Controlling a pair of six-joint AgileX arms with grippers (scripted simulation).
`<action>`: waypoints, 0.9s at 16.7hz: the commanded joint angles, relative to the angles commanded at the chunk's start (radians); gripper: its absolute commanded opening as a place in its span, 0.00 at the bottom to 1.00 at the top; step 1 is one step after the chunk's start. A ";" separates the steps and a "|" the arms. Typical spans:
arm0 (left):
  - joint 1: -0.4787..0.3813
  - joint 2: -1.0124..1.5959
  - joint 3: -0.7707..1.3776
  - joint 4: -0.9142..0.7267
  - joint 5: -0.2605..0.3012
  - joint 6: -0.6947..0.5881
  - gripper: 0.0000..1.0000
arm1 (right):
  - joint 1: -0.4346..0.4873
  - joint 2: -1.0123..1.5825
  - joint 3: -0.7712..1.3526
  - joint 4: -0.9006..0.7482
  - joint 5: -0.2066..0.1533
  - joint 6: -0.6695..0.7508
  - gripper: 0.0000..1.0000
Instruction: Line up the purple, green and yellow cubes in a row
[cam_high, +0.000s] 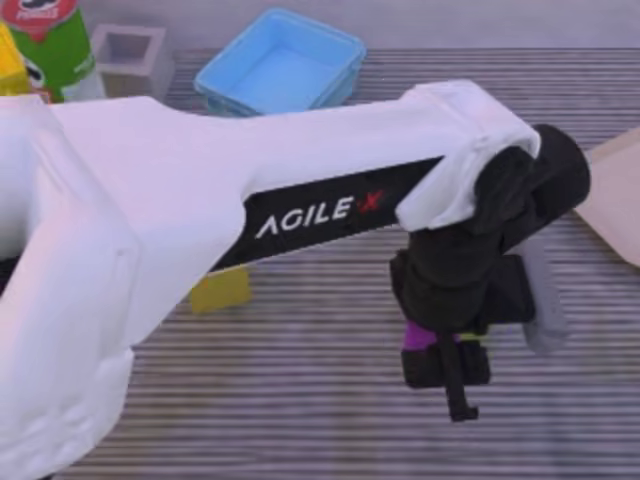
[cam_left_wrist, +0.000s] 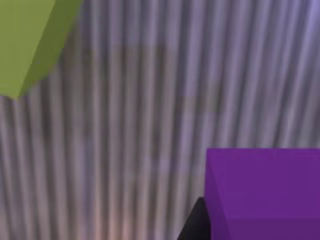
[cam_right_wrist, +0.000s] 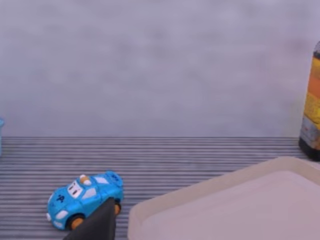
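My left arm reaches across the table, and its gripper (cam_high: 445, 352) is shut on the small purple cube (cam_high: 420, 336). In the left wrist view the purple cube (cam_left_wrist: 265, 195) fills the near corner, with one dark finger (cam_left_wrist: 196, 225) pressed against its side. The lime-green cube (cam_left_wrist: 25, 40) lies on the striped mat a short way off; in the top view my left arm hides it. The mustard-yellow cube (cam_high: 220, 290) sits left of the gripper, half hidden under the arm. My right gripper (cam_right_wrist: 145, 236) is parked off the top view's right side and open, with one finger (cam_right_wrist: 95, 225) showing.
A blue bin (cam_high: 280, 65), a hollow grey block (cam_high: 130, 55) and printed cartons (cam_high: 45, 45) stand along the back. A beige tray (cam_high: 615, 195) lies at the right edge. By the beige tray (cam_right_wrist: 240, 200), the right wrist view shows a blue toy car (cam_right_wrist: 85, 197) and a bottle (cam_right_wrist: 311, 115).
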 joint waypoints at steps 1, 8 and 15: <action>-0.030 0.007 0.019 -0.006 -0.001 -0.011 0.00 | 0.000 0.000 0.000 0.000 0.000 0.000 1.00; -0.055 0.009 0.031 -0.005 -0.002 -0.019 0.00 | 0.000 0.000 0.000 0.000 0.000 0.000 1.00; -0.055 0.080 -0.100 0.199 -0.002 -0.022 0.00 | 0.000 0.000 0.000 0.000 0.000 0.000 1.00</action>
